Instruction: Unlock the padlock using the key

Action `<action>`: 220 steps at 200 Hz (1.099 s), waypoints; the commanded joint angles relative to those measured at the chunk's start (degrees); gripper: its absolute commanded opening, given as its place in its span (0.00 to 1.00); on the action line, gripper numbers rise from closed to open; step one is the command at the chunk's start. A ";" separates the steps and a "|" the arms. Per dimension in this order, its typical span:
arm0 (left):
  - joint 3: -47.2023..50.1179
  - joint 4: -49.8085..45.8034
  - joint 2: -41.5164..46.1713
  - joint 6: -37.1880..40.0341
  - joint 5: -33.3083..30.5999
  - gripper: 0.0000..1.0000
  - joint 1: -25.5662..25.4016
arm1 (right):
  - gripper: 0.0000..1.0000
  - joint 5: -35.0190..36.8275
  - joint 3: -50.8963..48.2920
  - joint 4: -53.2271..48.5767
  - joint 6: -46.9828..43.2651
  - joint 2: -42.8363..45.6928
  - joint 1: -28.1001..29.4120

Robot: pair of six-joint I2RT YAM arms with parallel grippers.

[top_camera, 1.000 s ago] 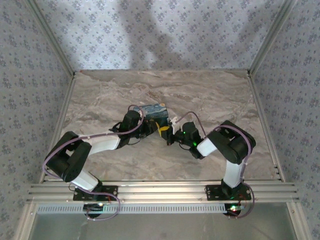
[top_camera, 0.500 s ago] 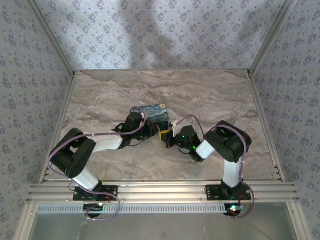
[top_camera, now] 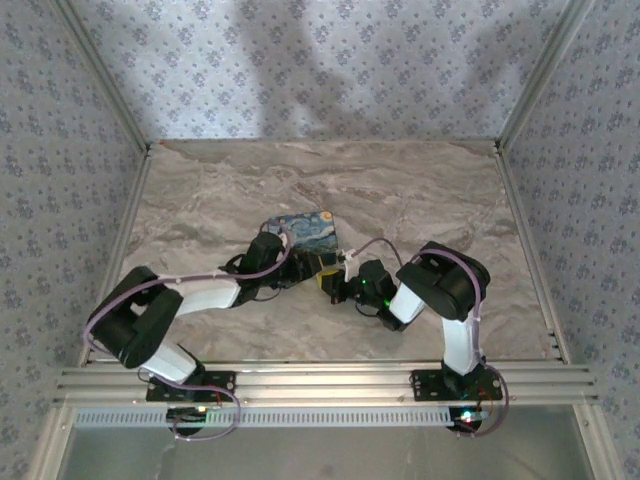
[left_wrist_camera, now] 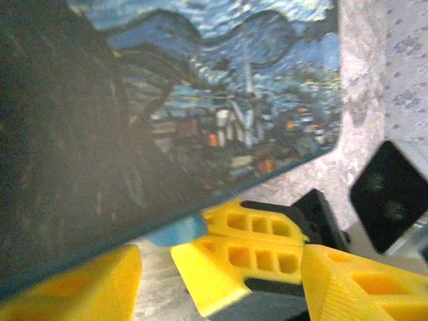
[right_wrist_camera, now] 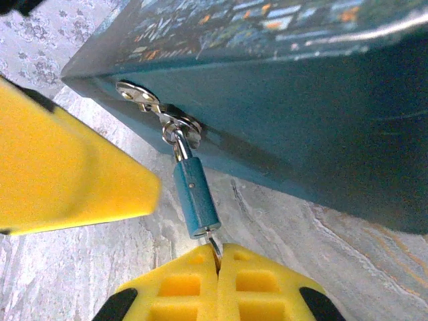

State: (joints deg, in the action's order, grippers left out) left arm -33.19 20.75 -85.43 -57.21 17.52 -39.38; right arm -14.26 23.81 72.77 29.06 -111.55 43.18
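- Moved lower by the painted box (top_camera: 300, 226) since a second ago: both arms, bent low over the desk (top_camera: 420, 190).
- See the padlock (right_wrist_camera: 196, 200) hanging off the box's front clasp (right_wrist_camera: 157, 110), long way pointing from box to right jaws.
- Right jaws pinched tight on the key (right_wrist_camera: 215, 245), stuck in the padlock's end away from the box.
- Left jaws wide, holding nothing, just beside the padlock.
- Next, likely a key twist by the right arm (top_camera: 440, 290).

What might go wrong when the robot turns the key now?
The left hand is open, not holding the padlock, so the padlock might just twist on the latch of the box along with the key. The right hand pinches only a small bit of the key, so it might slip out.
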 commanded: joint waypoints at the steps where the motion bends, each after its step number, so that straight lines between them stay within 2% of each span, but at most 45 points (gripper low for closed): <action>1: 2.23 0.24 5.45 0.54 -0.63 0.69 0.89 | 0.00 1.30 -0.39 0.46 2.84 -0.30 0.61; 49: 8.04 5.04 11.08 -3.86 0.07 0.67 2.94 | 0.00 3.18 0.40 -4.53 10.25 3.86 2.09; 71: 9.92 8.56 10.46 -6.15 0.08 0.64 2.93 | 0.00 3.62 1.75 -8.51 12.39 5.43 3.04; 116: 10.47 12.60 7.43 -7.76 0.65 0.62 2.93 | 0.00 3.19 2.59 -8.54 16.79 5.61 3.43; 220: 9.46 15.36 1.21 -9.12 -0.07 0.58 2.94 | 0.00 4.32 3.87 -9.17 20.14 7.76 5.18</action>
State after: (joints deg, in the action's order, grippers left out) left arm -23.11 33.54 -82.85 -65.71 17.37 -36.47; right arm -11.38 26.48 63.42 47.70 -106.02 47.70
